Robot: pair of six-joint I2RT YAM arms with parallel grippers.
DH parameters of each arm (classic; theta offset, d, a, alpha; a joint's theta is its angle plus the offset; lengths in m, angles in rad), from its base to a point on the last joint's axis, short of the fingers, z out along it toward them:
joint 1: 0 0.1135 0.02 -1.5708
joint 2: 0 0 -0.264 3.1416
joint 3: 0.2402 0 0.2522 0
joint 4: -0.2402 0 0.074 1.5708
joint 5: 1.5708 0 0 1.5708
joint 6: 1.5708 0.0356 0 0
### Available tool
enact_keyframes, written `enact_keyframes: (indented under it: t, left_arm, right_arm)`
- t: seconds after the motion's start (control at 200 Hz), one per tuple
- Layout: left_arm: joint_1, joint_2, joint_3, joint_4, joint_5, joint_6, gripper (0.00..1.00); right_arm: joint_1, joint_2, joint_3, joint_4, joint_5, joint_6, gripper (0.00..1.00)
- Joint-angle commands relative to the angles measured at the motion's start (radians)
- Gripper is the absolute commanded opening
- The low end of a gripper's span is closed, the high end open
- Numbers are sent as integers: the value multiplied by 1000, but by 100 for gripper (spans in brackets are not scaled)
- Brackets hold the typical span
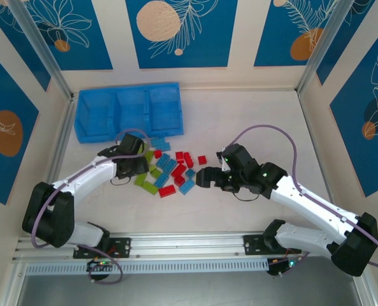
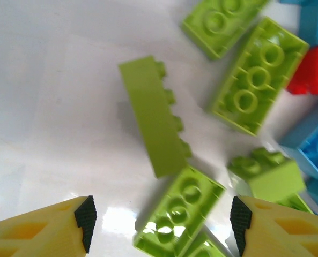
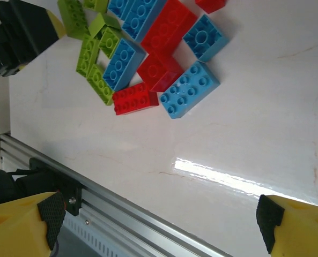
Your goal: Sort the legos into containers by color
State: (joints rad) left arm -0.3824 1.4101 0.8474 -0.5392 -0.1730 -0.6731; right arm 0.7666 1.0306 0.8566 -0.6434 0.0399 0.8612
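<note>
Top external view: the legos [image 1: 169,172] lie in a pile near the blue tray [image 1: 98,116], on its side nearest the arms. The left gripper [image 2: 162,222] is spread, with a green brick [image 2: 180,211] between its fingers. The right gripper [image 3: 159,214] is spread wide over bare table, farther from the tray.

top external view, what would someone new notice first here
The jumble of red, light blue and lime green legos in the middle of the white table grabs the eye first. Two arms flank it: the left gripper over its green left edge, the right gripper open just to its right. The bright blue tray sits at the far left.
</note>
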Motion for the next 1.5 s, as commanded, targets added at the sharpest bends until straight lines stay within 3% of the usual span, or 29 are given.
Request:
enact_keyframes:
  t: [0.0,0.055,0.15,0.325,0.445,0.58,0.7,0.8,0.955,1.16,1.31,1.375,1.495]
  left_arm:
    - [54,53,22,53,44,30,69]
    - [73,91,40,82,116,60,69]
    - [76,168,90,72,148,89,66]
    - [89,230,108,68,139,82,36]
    - [91,191,107,38,129,85,22]
    - [90,49,148,-57,84,105,17]
    - [100,-51,252,-119,-14,145,16]
    - [166,-9,386,-131,-88,188,15]
    - [307,241,681,-138,-101,196,14]
    - [447,622,1109,-264,1,168,14]
    - [503,802,1363,-397,68,161,31]
    - [510,810,1387,-400,95,169,42]
    - [506,744,1361,-393,151,162,46]
  right_arm:
    - [7,-6,12,-18,35,21,95]
    - [8,0,11,-13,31,26,95]
    - [10,9,8,-14,25,33,95]
    - [27,2,10,-27,28,57,95]
    - [44,-14,30,-48,52,63,95]
    - [57,-38,65,-74,85,62,95]
    - [60,-65,72,-75,108,61,94]
    - [60,-81,64,-66,126,65,94]
    - [59,-97,52,-64,114,73,94]
    - [66,-170,27,-128,131,87,95]
    - [65,-254,1,-166,180,98,94]
    - [64,-280,-8,-174,208,105,94]
    - [54,-304,-28,-174,273,127,94]
